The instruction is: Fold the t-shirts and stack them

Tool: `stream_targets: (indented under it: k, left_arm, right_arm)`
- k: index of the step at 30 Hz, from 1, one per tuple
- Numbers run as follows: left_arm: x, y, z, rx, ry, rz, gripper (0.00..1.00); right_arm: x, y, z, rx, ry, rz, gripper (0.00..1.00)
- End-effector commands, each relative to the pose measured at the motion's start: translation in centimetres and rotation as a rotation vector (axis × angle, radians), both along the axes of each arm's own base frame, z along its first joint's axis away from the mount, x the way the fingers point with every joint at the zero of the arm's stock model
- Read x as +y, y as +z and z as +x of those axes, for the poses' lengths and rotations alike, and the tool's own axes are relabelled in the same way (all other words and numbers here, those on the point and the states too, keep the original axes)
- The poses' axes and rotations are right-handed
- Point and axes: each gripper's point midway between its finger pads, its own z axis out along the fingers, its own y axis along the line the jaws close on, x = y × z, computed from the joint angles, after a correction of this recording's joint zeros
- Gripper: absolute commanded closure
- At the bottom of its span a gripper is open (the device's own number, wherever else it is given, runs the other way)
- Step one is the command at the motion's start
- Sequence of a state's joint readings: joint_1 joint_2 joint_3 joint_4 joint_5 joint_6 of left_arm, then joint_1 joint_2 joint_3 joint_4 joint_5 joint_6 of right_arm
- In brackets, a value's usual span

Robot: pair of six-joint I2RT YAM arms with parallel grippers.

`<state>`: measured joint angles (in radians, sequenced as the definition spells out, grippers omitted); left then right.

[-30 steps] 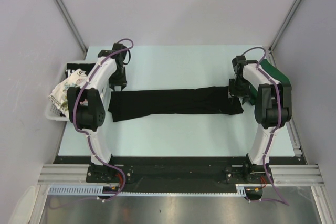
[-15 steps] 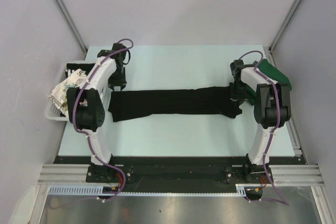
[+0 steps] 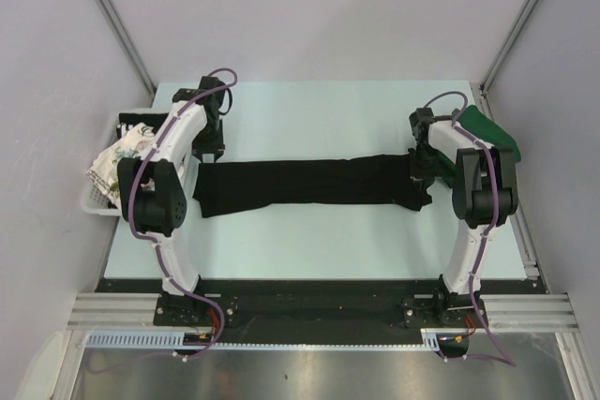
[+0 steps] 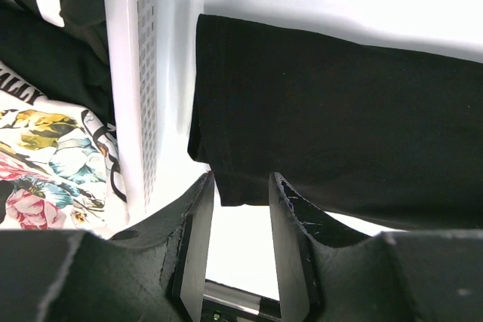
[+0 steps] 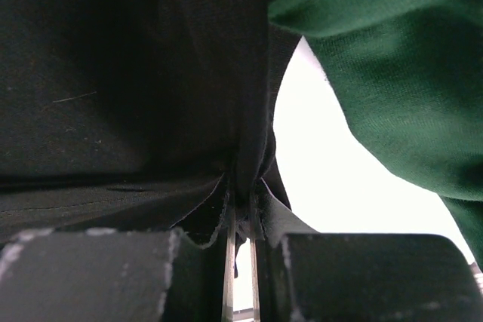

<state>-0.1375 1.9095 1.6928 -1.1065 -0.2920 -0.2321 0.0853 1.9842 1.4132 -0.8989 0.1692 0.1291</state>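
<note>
Four shirts are in sight, all soft matte cloth. The plain black shirt (image 3: 309,183) lies folded into a long flat band across the middle of the surface (image 3: 309,110), running left to right, with straight edges and a squared left end. My right jaws are clenched on its right end, and the wrist view shows a thin fold of black cloth gathered and pinched between them. The dark green shirt (image 3: 489,131) is a rumpled heap at the right edge of the surface, just beside my right arm (image 3: 478,185); close up, its knit is fine and even.

My left jaws stand apart, grasping nothing, at the corner of the band's left end. They do not touch the cloth.

Just beside that end is a white slatted plastic basket (image 3: 94,199), hard and glossy, sitting at the left edge of the surface. It holds the floral-print shirt (image 3: 117,164), white with pink and yellow blooms, and a black shirt with white lettering (image 4: 19,84).

Smooth and pale mint, the surface is a plain rectangle. Flat grey walls close it in, with slanting metal struts at the far corners and a ribbed aluminium rail (image 3: 319,311) along the near edge.
</note>
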Motion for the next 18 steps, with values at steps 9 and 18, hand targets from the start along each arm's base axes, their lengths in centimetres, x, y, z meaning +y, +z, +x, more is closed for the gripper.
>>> stream_targets:
  k: [9,18]
  left_arm:
    - [0.2,3.6,0.6,-0.100,-0.018,0.017,0.60]
    - [0.4,4.3,0.2,-0.111,-0.022,0.021,0.60]
  right_arm:
    - [-1.0,-0.8,0.8,-0.002,0.013,-0.071,1.00]
    - [-1.2,0.0,3.8,-0.061,0.022,-0.091,1.00]
